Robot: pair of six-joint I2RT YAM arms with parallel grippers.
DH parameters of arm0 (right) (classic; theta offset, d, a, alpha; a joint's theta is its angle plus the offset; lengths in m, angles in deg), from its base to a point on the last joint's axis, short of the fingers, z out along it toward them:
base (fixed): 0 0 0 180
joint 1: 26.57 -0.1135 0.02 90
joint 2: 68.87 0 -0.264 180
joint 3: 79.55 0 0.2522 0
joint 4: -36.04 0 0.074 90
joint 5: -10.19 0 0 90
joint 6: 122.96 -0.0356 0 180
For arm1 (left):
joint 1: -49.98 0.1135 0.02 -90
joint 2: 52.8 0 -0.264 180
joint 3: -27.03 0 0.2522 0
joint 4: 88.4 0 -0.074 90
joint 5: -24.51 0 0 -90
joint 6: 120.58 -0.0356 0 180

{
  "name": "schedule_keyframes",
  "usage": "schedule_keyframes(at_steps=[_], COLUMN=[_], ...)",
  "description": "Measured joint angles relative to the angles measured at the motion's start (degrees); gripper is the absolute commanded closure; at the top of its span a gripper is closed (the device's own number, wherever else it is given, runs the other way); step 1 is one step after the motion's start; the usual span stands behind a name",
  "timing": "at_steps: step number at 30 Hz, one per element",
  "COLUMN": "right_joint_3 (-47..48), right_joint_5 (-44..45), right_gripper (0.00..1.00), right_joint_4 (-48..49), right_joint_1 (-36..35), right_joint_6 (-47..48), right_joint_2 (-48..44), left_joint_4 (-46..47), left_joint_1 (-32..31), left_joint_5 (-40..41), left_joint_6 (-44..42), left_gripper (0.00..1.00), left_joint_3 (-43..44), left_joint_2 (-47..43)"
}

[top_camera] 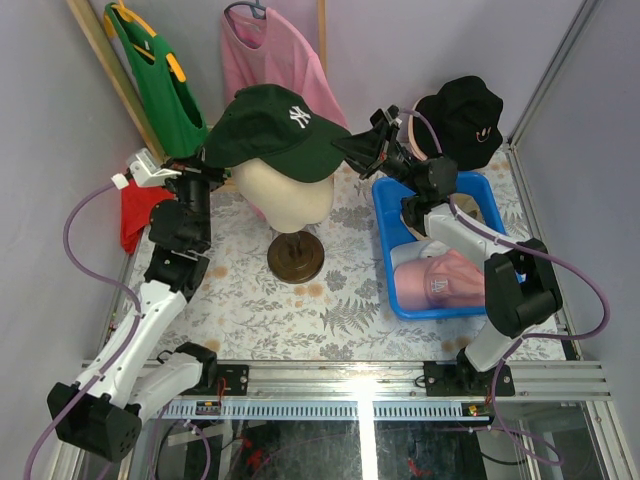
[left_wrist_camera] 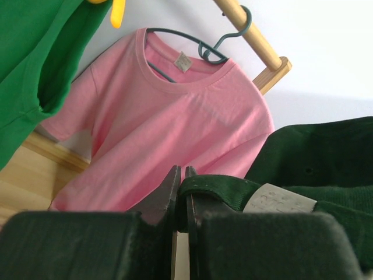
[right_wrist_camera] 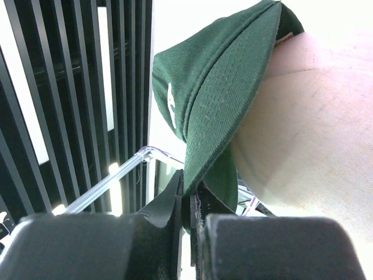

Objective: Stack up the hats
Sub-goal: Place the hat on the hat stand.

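Two grippers are pinching the dark green cap [top_camera: 275,128], which is sitting on the cream mannequin head [top_camera: 290,195]. The left gripper [left_wrist_camera: 182,178] is clamping its back strap and the right gripper [right_wrist_camera: 186,182] its brim. A pink cap [top_camera: 435,280] is lying in the blue bin [top_camera: 383,225] nearby.

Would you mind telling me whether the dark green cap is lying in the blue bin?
No, the dark green cap sits on the mannequin head, left of the blue bin.
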Motion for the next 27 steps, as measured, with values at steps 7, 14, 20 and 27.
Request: schedule_keyframes(at_steps=[7,14,20,27], right_joint_3=[-3.13,-6.19,-8.15,-10.19], right_joint_5=[-1.14,-1.29,-1.05,-0.66], right_gripper=[0.99,0.97,0.94,0.9], right_joint_4=[3.23,6.38,8.74,11.3], right_joint_1=[0.0,0.02,0.33,1.07], right_joint_6=[-0.11,-0.15,-0.28,-0.28], right_joint_2=[0.0,0.0,0.0,0.0], left_joint_4=[0.13,0.09,-0.28,-0.35], left_joint_1=[-0.48,-1.16,-1.84,-2.56], left_joint_5=[1.14,2.36,2.73,3.65], left_joint_6=[4.24,8.41,10.51,12.37], left_gripper=[1.0,1.0,1.0,0.97], left_joint_3=[-3.48,-6.36,-7.13,-8.33], left_joint_2=[-2.08,-3.87,-3.8,-3.76])
